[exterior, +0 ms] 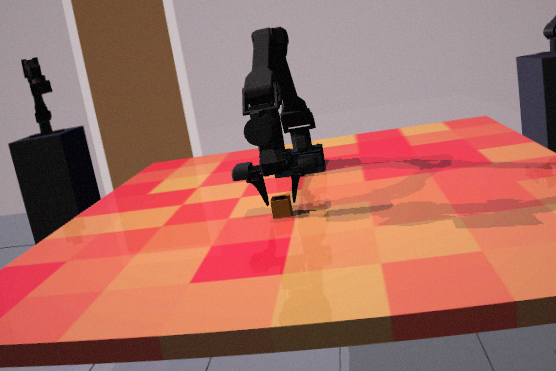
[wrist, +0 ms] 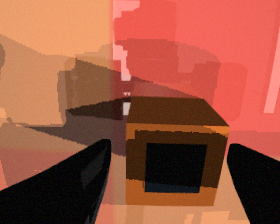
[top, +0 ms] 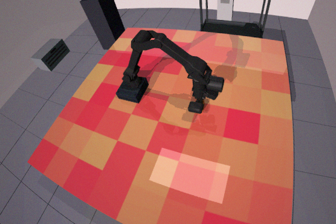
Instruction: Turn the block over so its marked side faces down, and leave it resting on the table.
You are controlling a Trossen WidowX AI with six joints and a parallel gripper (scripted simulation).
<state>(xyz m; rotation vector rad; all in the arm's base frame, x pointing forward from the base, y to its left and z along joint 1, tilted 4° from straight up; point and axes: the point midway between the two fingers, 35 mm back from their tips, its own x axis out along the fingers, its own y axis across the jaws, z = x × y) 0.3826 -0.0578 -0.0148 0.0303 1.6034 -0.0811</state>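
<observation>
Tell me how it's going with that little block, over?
Gripper partly open, fingers either side, not gripping. Orange block on table, dark marked side up, not yet turned. Nothing seen blocking the fingers.
</observation>
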